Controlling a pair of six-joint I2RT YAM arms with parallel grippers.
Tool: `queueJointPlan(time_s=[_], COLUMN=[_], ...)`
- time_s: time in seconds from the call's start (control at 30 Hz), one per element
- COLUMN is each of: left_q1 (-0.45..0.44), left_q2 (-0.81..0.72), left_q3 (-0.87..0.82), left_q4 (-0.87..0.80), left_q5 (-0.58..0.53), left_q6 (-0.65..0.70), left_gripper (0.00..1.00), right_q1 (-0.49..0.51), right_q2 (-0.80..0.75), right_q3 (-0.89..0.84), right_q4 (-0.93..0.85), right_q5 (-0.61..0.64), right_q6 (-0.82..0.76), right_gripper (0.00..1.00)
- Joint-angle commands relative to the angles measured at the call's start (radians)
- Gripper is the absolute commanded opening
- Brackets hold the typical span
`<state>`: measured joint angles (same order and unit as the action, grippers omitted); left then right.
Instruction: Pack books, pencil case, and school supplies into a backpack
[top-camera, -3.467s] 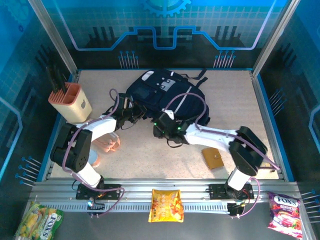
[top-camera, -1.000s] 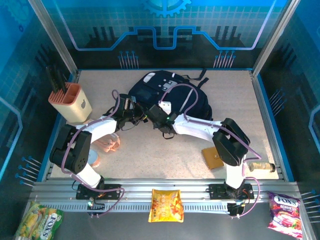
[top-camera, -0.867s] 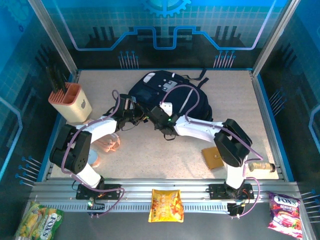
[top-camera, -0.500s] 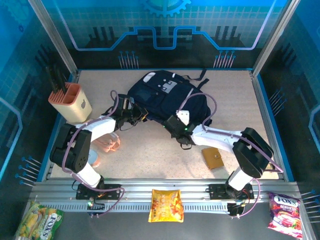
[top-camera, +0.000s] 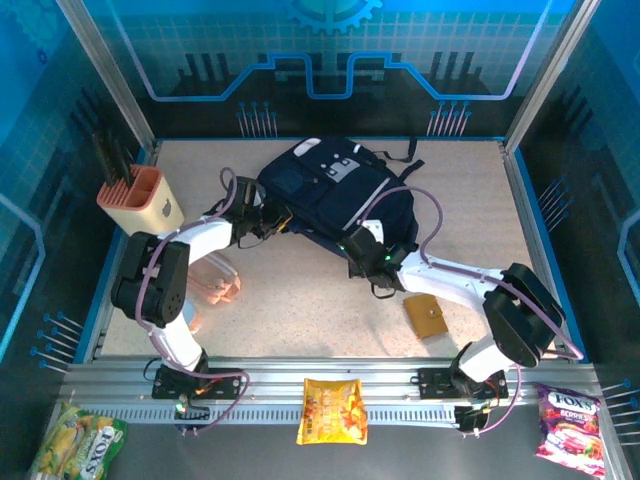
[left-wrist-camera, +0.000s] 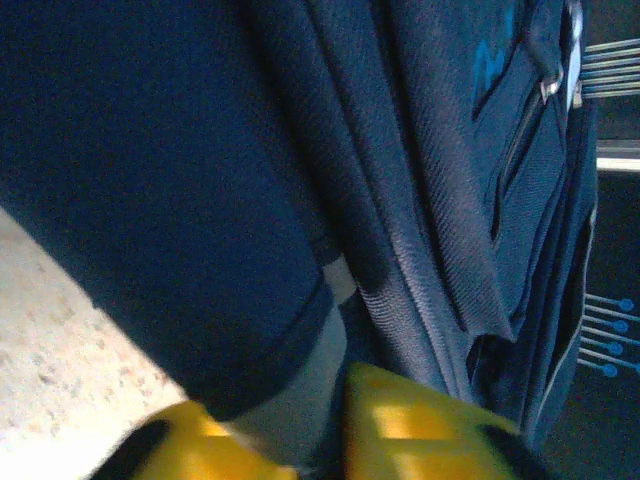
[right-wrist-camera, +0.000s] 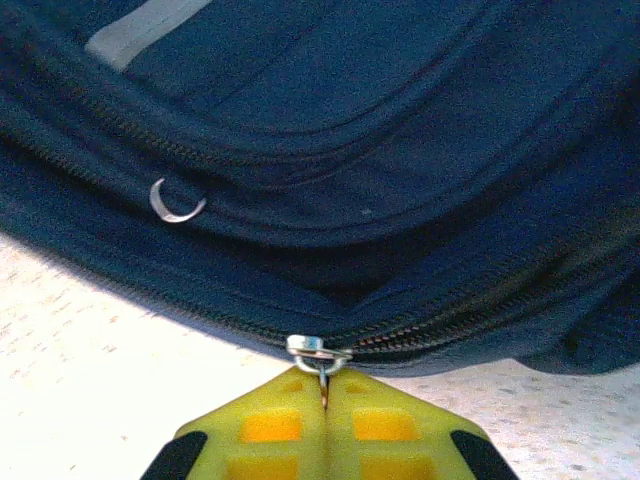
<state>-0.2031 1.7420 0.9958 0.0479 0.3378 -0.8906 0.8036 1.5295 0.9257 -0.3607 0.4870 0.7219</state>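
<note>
The bench (top-camera: 300, 310) has bare room along its near edge and in its far right corner. The backpack (top-camera: 335, 195) lies in the middle, by the far edge. The left hand (top-camera: 278, 221) is at the bag's left side. Its fingers (left-wrist-camera: 415, 425) sit a little apart around a fold, and I cannot tell if they pinch it. The right hand (right-wrist-camera: 322, 388) is squeezed tight on the zip pull (right-wrist-camera: 319, 349). A tan square piece (top-camera: 427, 316) lies near the right edge. A pink snack bag (top-camera: 570, 415) past the near edge says "FOX'S".

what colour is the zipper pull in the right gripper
Silver metal. The zipper pull shows best in the right wrist view, pinched by the right gripper.
</note>
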Motion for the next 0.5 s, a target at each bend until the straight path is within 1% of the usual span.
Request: queueJointPlan(time_s=[0.0, 0.1, 0.13, 0.23, 0.3, 0.47], left_q1=[0.048, 0.08, 0.087, 0.091, 0.09, 0.072], left_q2=[-0.01, -0.061, -0.084, -0.143, -0.177, -0.207], left_q3=[0.002, -0.054, -0.08, -0.145, -0.203, -0.311], left_q4=[-0.01, 0.002, 0.016, 0.044, 0.088, 0.196], left_q5=[-0.002, -0.012, -0.016, -0.01, 0.013, 0.087], left_q6=[0.026, 0.005, -0.004, -0.039, -0.086, -0.18], left_gripper=[0.32, 0.48, 0.52, 0.57, 0.6, 0.64], right_q1=[-0.003, 0.007, 0.012, 0.021, 0.026, 0.038], right_q2=[0.056, 0.117, 0.136, 0.191, 0.225, 0.284], right_q3=[0.064, 0.113, 0.124, 0.156, 0.184, 0.245], right_q4=[0.072, 0.115, 0.14, 0.201, 0.228, 0.259], right_q5=[-0.168, -0.245, -0.269, -0.336, -0.371, -0.435], right_q6=[-0.072, -0.058, -0.047, -0.02, -0.01, -0.01], right_gripper=[0.0, 0.0, 0.0, 0.0, 0.0, 0.0])
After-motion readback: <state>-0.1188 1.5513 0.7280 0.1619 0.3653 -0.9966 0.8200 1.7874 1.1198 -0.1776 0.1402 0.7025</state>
